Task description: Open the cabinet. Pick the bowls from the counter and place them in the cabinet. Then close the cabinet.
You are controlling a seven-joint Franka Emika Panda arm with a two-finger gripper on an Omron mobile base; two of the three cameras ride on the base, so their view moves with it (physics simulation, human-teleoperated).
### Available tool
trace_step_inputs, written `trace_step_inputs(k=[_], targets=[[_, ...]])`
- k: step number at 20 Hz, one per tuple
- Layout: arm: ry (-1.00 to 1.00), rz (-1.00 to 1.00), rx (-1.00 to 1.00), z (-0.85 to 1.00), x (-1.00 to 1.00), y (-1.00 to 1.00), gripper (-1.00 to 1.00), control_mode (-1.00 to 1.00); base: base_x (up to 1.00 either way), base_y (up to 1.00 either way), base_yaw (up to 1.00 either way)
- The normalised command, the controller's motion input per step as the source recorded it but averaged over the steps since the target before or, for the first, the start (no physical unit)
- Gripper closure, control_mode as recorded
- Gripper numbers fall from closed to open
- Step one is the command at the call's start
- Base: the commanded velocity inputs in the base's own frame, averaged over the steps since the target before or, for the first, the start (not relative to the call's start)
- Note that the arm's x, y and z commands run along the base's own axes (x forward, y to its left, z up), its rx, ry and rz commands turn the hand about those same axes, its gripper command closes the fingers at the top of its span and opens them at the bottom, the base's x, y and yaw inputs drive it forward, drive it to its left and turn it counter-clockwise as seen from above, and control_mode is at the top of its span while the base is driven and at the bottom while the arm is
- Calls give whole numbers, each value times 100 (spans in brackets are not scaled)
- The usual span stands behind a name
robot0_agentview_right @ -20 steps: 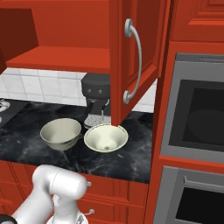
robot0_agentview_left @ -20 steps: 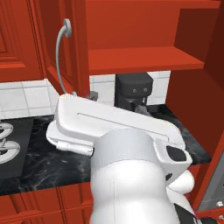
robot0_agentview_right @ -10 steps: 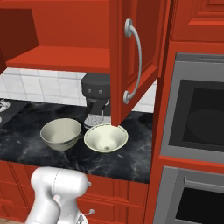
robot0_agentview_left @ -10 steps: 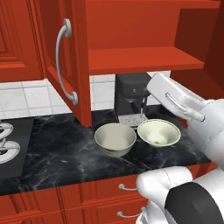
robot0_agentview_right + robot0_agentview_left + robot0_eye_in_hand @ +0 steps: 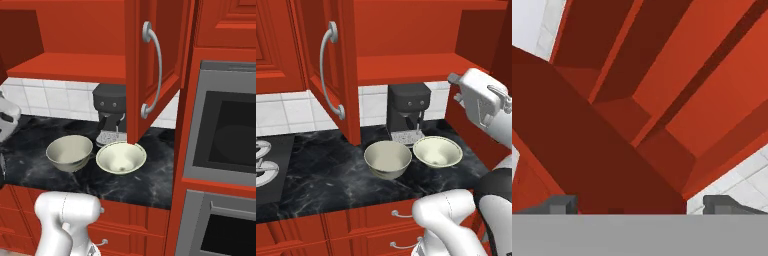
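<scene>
The cabinet [image 5: 411, 67] hangs above the counter [image 5: 326, 175] with both doors swung open and its red shelf bare. Its left door handle [image 5: 331, 70] and right door handle [image 5: 152, 70] show. Two cream bowls stand side by side on the counter in front of a coffee machine: the deeper bowl [image 5: 387, 159] [image 5: 70, 152] on the left, the wider shallow bowl [image 5: 437, 151] [image 5: 121, 157] on the right. My white hand [image 5: 478, 97] is raised in front of the cabinet. My gripper [image 5: 642, 205] is open, empty, and faces the open red cabinet.
A black coffee machine [image 5: 408, 112] stands against the white tiled wall behind the bowls. A stove burner [image 5: 263, 165] lies at the counter's left. A built-in oven [image 5: 225, 140] fills the tall unit on the right. Red drawers [image 5: 381, 220] run under the counter.
My arm swung from across the front of the counter to the right and rose in front of the cabinet. The bowls and doors have stayed put.
</scene>
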Motion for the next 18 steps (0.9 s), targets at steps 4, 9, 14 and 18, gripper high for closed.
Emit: trace_step_inputs(k=[4, 9, 14, 18], targets=[[12, 31, 29, -16, 10, 25, -100, -100, 0, 0, 0], [16, 8, 24, -19, 13, 43, -100, -100, 0, 0, 0], [22, 3, 21, -13, 16, 43, -100, -100, 0, 0, 0], [19, 0, 22, -22, 19, 51, -100, -100, 0, 0, 0]])
